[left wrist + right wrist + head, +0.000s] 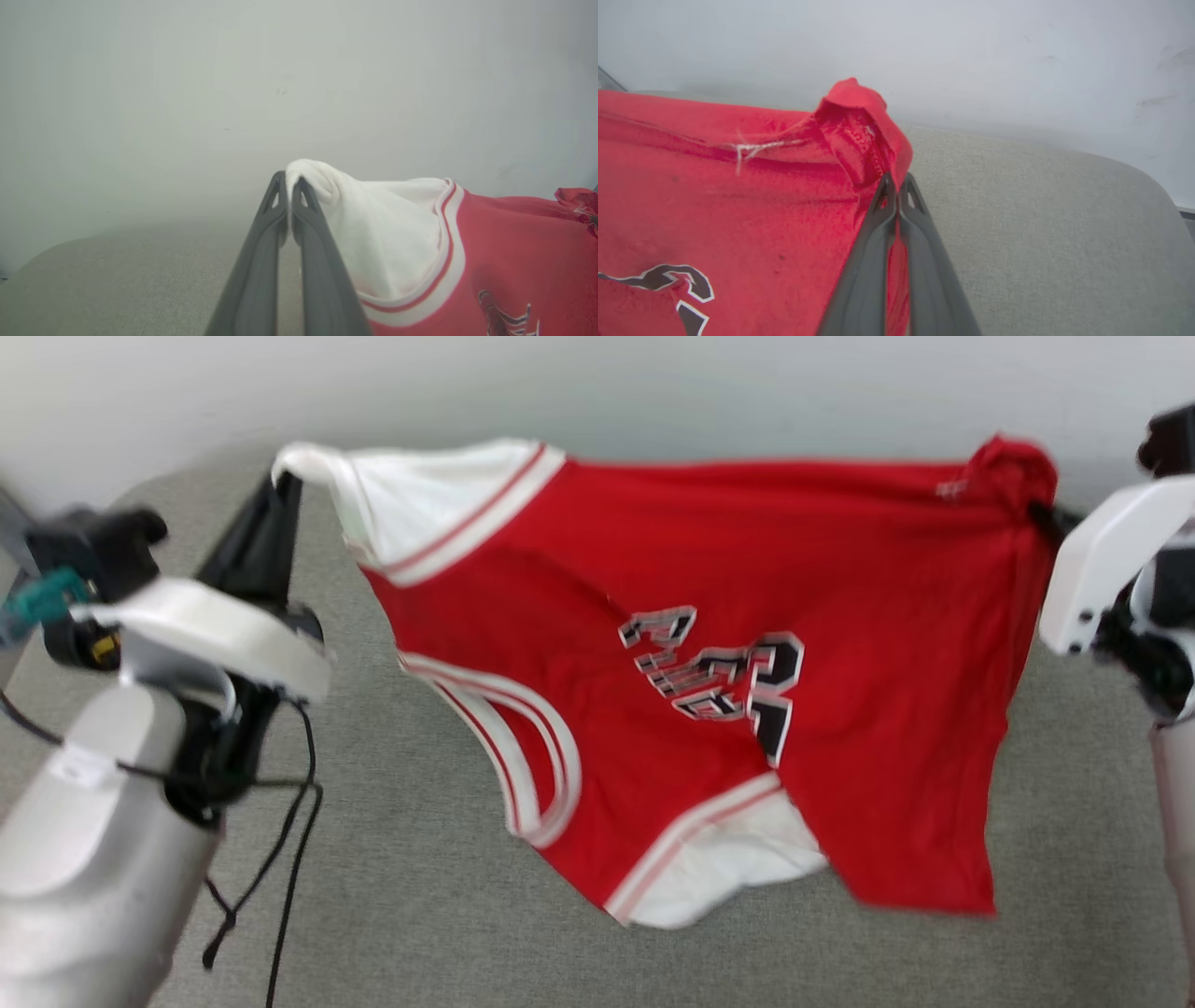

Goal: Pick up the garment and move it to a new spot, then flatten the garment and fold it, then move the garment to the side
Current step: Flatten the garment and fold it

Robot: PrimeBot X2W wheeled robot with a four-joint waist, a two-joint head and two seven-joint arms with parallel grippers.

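The garment (747, 569) hangs stretched above the grey tabletop (411, 915), with the left hand (288, 182) clamped on a white sleeve end and the right hand (896, 182) pinching a red corner, and such soft, light cloth will likely sag, so far-apart edges seem the best holds.

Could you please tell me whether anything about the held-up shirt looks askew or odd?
Yes: the garment hangs sideways, its printed lettering turned on end. The left gripper pinches a white sleeve end, the right gripper a bunched red corner.
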